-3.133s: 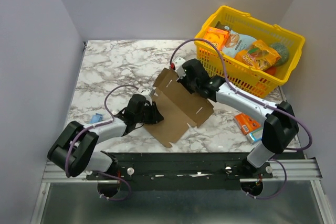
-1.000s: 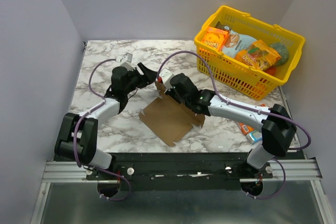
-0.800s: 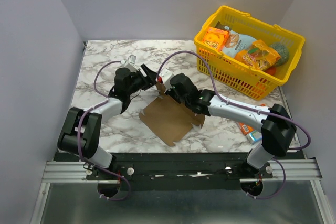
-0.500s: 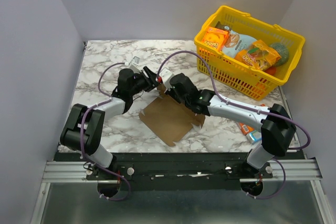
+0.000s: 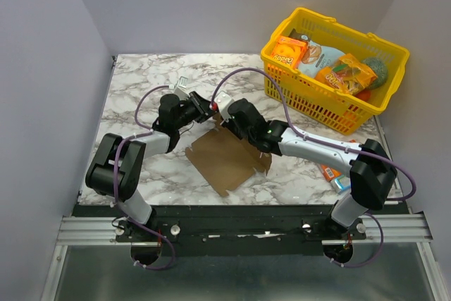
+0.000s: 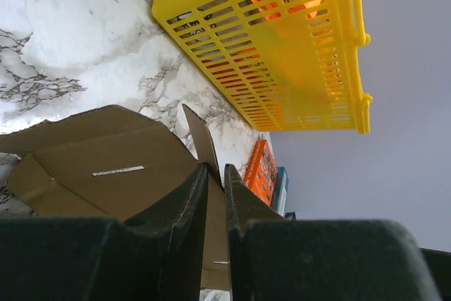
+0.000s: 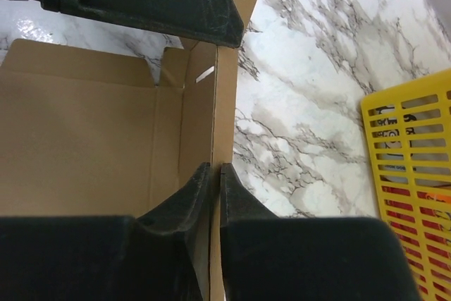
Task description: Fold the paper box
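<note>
Box [image 5: 227, 158]: mid-table [image 5: 141, 82], base panel flat in front of the arms. Its far edge is raised where the two grippers meet. It sits well apart from the basket [image 5: 317, 107].

Left gripper [image 6: 216, 174]: reaches in from the far-left corner of the box. The jaws are almost together astride a raised flap [image 6: 200, 135] and only a slit shows between them. Whether they pinch the card or merely flank it cannot be told.

Right gripper [image 7: 215, 173]: just beside the left one on the same far edge. The jaws are nearly together astride an upright wall [image 7: 224, 103], right at its crease. The card runs into the slit, but pressure on it cannot be confirmed.

Reason for hold: judged a two-point arrangement. One tool steadies the wall at the fold line while the other works the adjoining flap, so the thin card bends on its score and not elsewhere.

Reason for placement: the base is left flat on the table as the reaction surface, and only the far edge is lifted.

Progress: early — most panels lie unfolded and no corner is seen locked.

Risk: with two tools this close on thin card, a skewed pull could buckle or tear the flap.

Next step, as judged: turn the flap inward against the wall — square to the crease.
</note>
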